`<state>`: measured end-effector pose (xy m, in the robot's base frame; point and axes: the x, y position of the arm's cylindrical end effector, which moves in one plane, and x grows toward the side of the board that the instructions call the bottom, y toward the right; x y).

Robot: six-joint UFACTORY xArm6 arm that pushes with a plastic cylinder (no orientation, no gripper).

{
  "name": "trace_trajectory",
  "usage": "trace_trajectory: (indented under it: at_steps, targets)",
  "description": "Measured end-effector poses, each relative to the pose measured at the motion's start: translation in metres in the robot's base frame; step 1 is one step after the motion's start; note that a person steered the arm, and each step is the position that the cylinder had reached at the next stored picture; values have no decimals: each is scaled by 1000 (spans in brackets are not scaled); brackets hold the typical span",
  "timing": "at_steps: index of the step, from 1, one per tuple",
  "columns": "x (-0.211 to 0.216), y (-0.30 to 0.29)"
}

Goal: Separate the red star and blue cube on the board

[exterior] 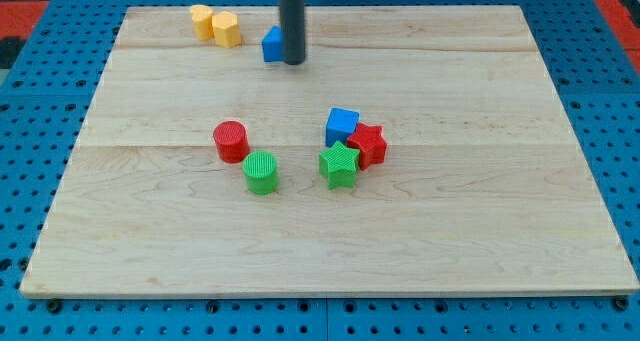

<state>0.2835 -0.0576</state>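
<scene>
wooden board (pixel 480 231) | red star (pixel 369 144) touching blue cube (pixel 342 126) | my tip (pixel 293 61) well apart

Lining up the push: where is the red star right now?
The red star sits right of the board's centre, touching the blue cube at its upper left and the green star at its lower left; my tip is far off near the top edge.

My rod hangs straight down from the view's top edge, upright and dark, its upper part cut off by the frame. My tip (pixel 292 61) rests low at the worktop's far side, left of centre.
</scene>
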Motion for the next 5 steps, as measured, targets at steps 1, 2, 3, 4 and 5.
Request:
trace_trajectory:
  at_steps: [1, 2, 3, 4, 5]
  targets:
    - [-21, -31]
    - [-21, -31]
    - [27, 20]
    - [76, 135]
    - [156, 206]
